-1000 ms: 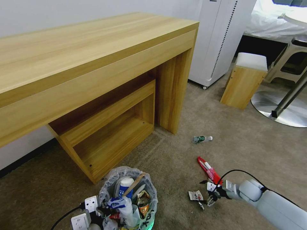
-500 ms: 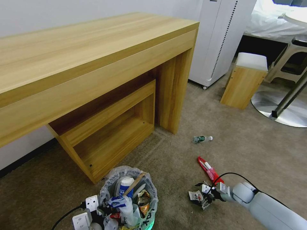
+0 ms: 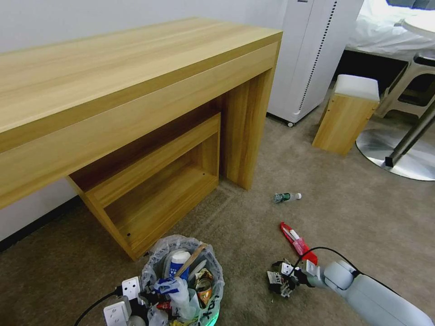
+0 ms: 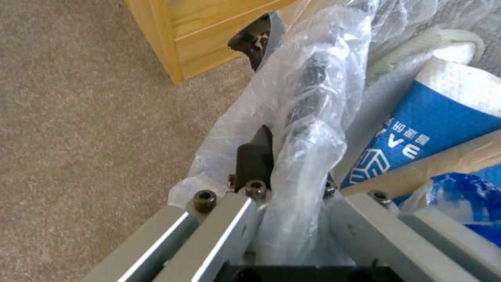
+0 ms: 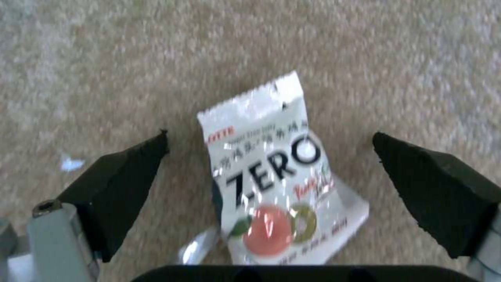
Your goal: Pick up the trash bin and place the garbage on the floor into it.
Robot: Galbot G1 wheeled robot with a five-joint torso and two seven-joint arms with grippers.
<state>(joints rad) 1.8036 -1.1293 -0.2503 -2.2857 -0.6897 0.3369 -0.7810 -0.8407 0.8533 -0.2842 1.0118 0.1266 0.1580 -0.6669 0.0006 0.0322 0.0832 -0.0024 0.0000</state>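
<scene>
Right wrist view: right gripper (image 5: 271, 172) jaws apart astride ZERO wrapper (image 5: 276, 176) on floor (image 5: 104, 58); pick step, next needs closing. Left gripper (image 4: 282, 156) clamps bin (image 3: 181, 280) rim, 7 o'clock.

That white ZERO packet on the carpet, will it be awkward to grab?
Probably a bit. The packet looks thin, glossy and crinkled, so likely floppy, light and slippery. It lies flat on the carpet between the open right claw's fingers, so it may slide.
</scene>
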